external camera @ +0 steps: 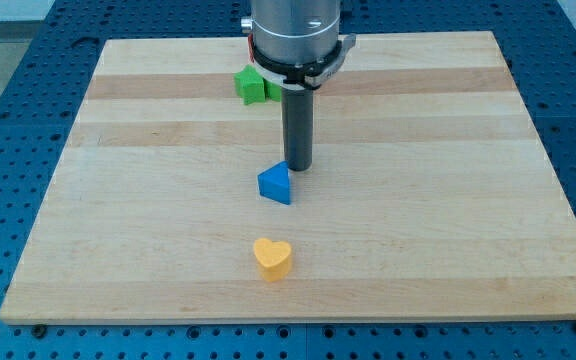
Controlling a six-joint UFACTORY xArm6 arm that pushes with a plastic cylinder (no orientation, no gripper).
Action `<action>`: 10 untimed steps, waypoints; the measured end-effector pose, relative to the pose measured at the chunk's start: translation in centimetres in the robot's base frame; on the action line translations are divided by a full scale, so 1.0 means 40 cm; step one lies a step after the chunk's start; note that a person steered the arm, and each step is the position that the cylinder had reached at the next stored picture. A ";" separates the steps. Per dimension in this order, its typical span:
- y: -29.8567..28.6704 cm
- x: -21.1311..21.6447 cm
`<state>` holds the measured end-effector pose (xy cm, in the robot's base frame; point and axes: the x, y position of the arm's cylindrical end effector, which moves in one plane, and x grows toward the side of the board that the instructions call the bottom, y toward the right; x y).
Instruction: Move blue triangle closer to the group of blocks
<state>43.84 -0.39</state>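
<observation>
The blue triangle (276, 184) lies near the middle of the wooden board (448, 180). My tip (297, 167) stands just at its upper right, touching or almost touching it. A green block (251, 84) sits toward the view's top, partly hidden behind the arm; a bit of red shows beside it under the arm. A yellow heart block (273, 258) lies below the blue triangle, toward the view's bottom.
The arm's grey body (296, 35) hangs over the top middle of the board. A blue perforated table (8, 120) surrounds the board on all sides.
</observation>
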 end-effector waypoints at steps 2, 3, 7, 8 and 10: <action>0.171 0.079; 0.137 0.147; -0.086 0.127; -0.080 0.184; -0.186 0.064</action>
<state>46.39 -7.83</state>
